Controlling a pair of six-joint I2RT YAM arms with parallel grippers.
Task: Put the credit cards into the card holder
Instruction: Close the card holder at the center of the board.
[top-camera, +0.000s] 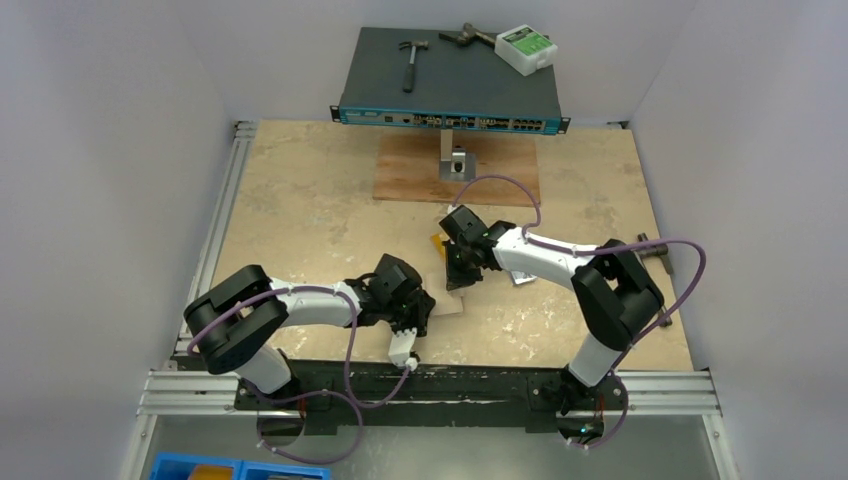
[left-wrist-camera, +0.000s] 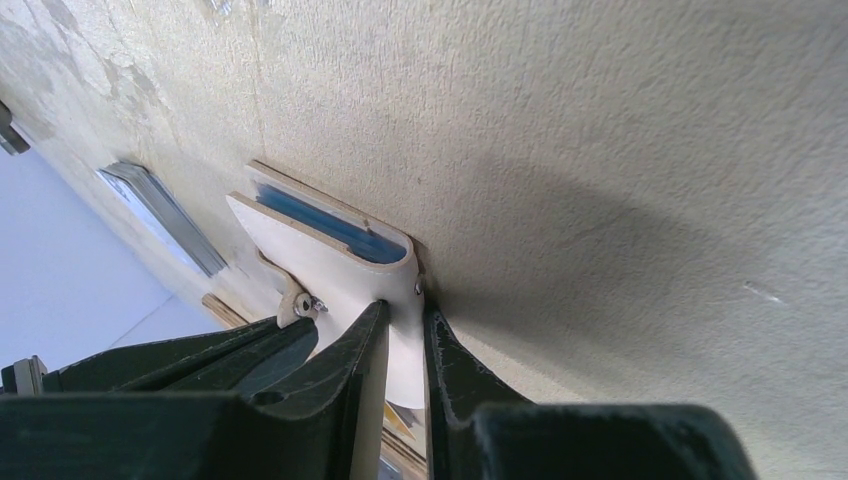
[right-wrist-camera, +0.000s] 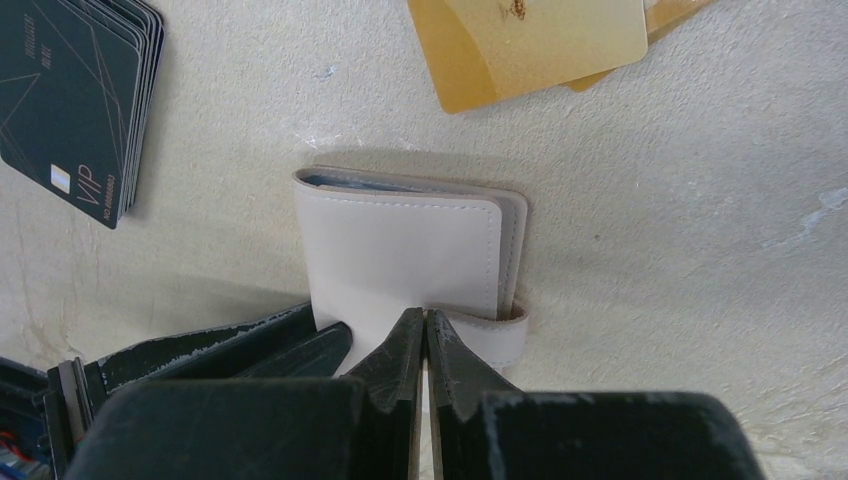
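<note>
**Condition.** The card holder lies folded shut on the bench. The left tool is clamped on the folded spine of the card holder, and the beige panel shows between its fingers. Bluish pockets are visible between the covers at the edge away from that grip. The right tool has its jaws pressed together, with the tips over the card holder's front cover at the end of the snap tab. Whether any of the tab is pinched cannot be told. In the right wrist view, the black cards sit stacked well apart to one side of the card holder. The orange-yellow cards lie beyond its far edge, near but not touching.

**Assessment.** The step in hand appears to be unfastening and opening the card holder before any card is loaded.

**Recommendations.**
- Keep the left grip firm and low so the card holder cannot slide across the bench.
- Work the right tips under the tab and lift away from the cover rather than dragging sideways.
- Watch that the cover does not spring closed again.
- Avoid pushing the card holder toward the orange-yellow cards.
</note>
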